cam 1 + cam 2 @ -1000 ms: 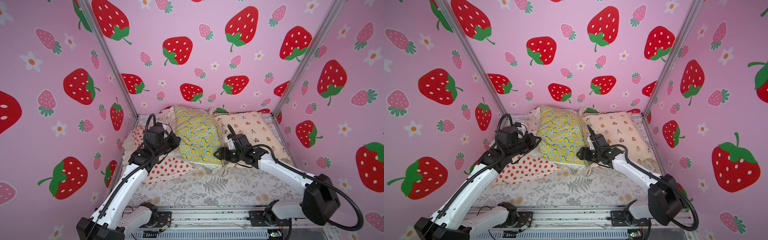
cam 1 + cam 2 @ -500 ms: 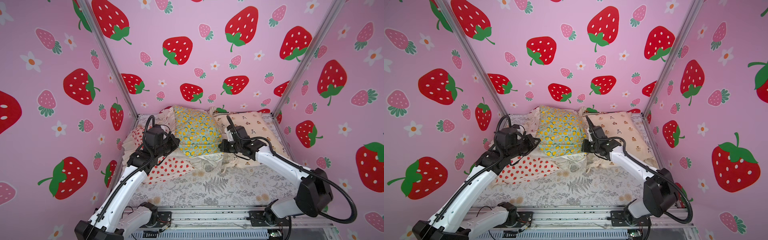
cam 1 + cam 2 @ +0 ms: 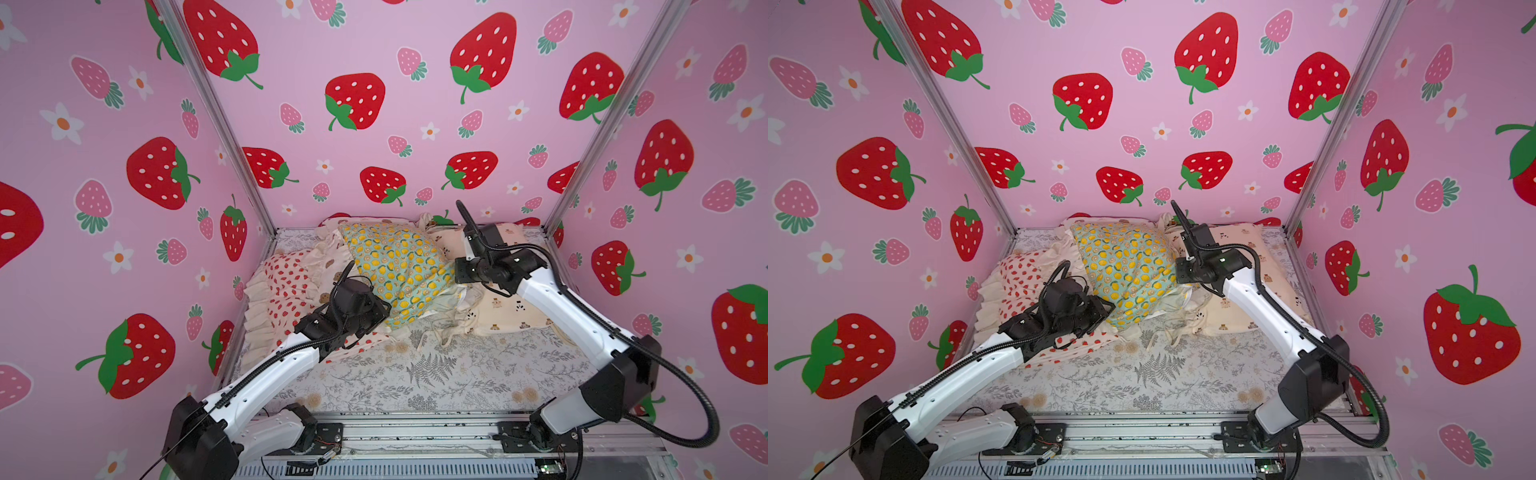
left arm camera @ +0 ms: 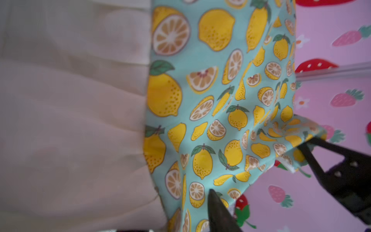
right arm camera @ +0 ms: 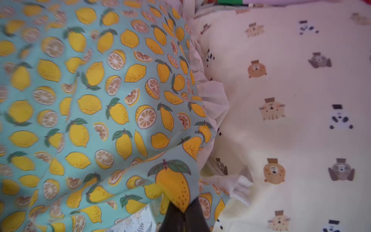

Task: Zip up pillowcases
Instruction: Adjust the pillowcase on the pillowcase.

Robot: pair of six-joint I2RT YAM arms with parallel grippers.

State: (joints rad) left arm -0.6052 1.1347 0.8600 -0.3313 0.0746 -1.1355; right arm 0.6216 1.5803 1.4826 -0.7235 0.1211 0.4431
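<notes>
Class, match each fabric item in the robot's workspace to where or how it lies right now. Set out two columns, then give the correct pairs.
1 lemon pillowcase
2 strawberry pillowcase
3 small-bear pillowcase
4 fern-print sheet

A spread flat beneath the others
B bunched up in the middle, pinched by the right gripper
C on the robot's left side
D on the robot's right side

Pairs: 1-B, 2-C, 3-D, 4-A
</notes>
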